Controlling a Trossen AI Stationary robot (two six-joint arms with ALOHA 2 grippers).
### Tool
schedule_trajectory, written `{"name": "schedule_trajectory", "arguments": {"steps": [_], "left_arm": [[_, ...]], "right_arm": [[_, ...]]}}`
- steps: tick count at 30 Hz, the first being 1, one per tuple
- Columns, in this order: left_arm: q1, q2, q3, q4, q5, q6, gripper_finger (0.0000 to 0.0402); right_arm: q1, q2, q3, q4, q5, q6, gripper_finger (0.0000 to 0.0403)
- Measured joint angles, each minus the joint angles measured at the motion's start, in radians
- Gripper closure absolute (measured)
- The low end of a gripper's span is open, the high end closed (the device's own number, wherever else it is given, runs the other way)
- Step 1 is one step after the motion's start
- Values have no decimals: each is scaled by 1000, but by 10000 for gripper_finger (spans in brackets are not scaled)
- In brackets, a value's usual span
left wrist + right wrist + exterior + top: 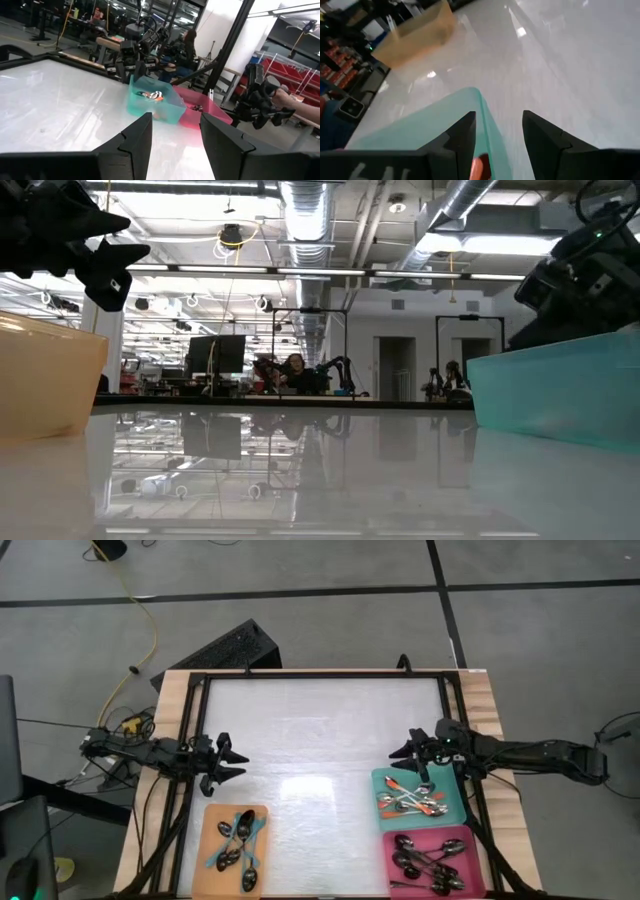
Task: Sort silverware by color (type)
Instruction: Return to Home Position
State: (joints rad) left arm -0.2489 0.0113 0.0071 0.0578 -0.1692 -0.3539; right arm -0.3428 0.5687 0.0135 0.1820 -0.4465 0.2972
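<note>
Both sets of jaws are spread and empty. Left gripper (240,764) hovers near the orange tray (212,820), which holds the teal-handled spoons (240,840). Right gripper (401,747) hovers at the far edge of the teal tray (456,812), which holds orange-handled spoons (410,803). Black spoons (430,860) lie in the pink tray (472,838).

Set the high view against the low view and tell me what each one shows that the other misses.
Only the high view: blue-handled spoons in the orange tray, orange-handled spoons in the teal tray, dark spoons in the pink tray. Only the low view: the room behind, with a person far off. Both: the orange and teal trays, the left gripper and right gripper, both open.
</note>
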Motion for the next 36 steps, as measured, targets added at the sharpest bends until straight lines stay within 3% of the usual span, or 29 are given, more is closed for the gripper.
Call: {"name": "schedule_trajectory", "arguments": {"steps": [36], "left_arm": [[0, 0, 0, 0, 0, -5, 251]], "right_arm": [[0, 0, 0, -60, 0, -1, 232]]}}
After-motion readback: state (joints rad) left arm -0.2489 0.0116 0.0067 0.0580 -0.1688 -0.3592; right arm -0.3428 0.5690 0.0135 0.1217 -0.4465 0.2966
